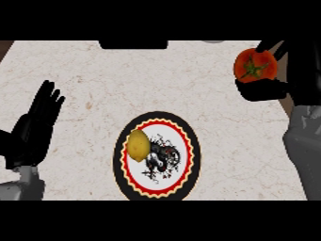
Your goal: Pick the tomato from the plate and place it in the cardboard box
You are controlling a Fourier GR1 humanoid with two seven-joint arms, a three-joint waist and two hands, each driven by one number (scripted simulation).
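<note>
My right hand [274, 80] curls around the tomato [254, 66], holding it above the counter [93, 84] at the far right; its fingers partly hide the fruit. Down and to its left, the plate [156, 157] holds only a yellow lemon-like fruit [138, 144]. My left hand [34, 124] rests with straight fingers, far left. I can't make out the dark shape [133, 44] cut off at the top edge.

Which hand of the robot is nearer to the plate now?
The left hand. It hovers open above the counter, to the left of the plate. The right hand is farther, up and to the right of the plate, holding the tomato.
</note>
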